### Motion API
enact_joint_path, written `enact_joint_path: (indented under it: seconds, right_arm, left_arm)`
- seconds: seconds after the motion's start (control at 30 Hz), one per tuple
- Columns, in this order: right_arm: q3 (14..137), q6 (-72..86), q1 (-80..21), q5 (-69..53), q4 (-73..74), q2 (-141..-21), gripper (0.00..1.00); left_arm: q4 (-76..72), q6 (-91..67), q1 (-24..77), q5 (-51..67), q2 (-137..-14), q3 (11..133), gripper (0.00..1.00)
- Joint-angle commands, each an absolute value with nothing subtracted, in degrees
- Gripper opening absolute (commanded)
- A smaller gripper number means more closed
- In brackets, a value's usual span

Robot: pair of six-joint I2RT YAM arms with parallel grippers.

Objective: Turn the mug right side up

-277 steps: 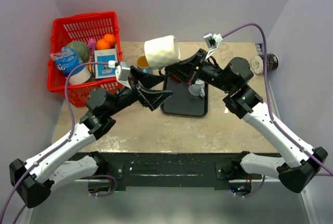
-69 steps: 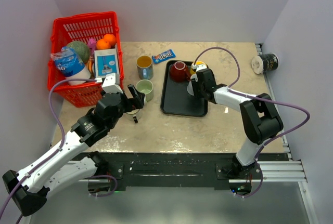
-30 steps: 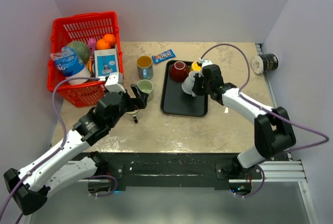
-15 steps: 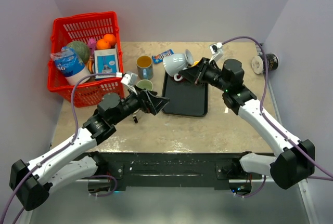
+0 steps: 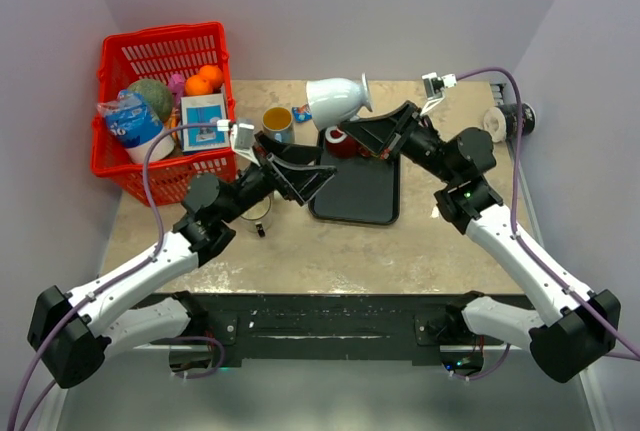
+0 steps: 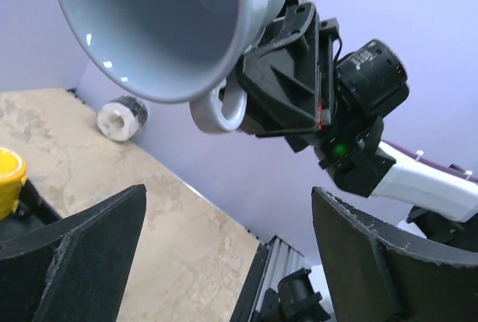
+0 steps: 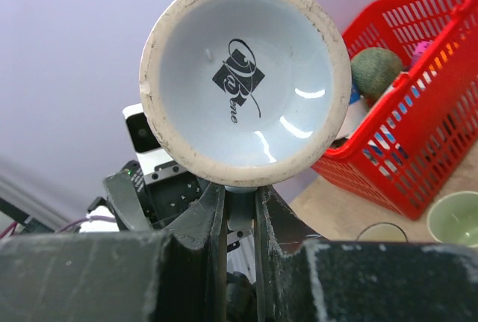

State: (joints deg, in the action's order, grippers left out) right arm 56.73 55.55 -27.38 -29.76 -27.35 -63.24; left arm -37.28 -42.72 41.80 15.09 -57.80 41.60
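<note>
Clamped on the handle, the right pincer point(image 5: 352, 129) holds the white mug point(image 5: 335, 101) in the air above the far end of the black tray point(image 5: 357, 199). The mug is tipped on its side, mouth toward the left arm. The left pincer point(image 5: 312, 163) hangs just below, jaws wide apart, touching nothing.

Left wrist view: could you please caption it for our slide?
Right gripper holds the white mug aloft by its handle, facing the open left gripper.
</note>
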Motion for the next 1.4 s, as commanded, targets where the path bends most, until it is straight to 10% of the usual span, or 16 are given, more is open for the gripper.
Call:
enact_joint_path:
  seconds: [0.0,1.37]
  right_arm:
    - [57.66,58.45,-28.3,-30.32,-39.73,-61.0,0.0]
    - [53.44,45.35,-32.87,-37.09,-32.7,-57.48,0.0]
  left_arm:
    - [-46.4,-44.99,41.92,15.65,-58.71,45.7,0.91]
    - [-51.86,-50.71,41.92,14.33,-60.03,45.35,0.0]
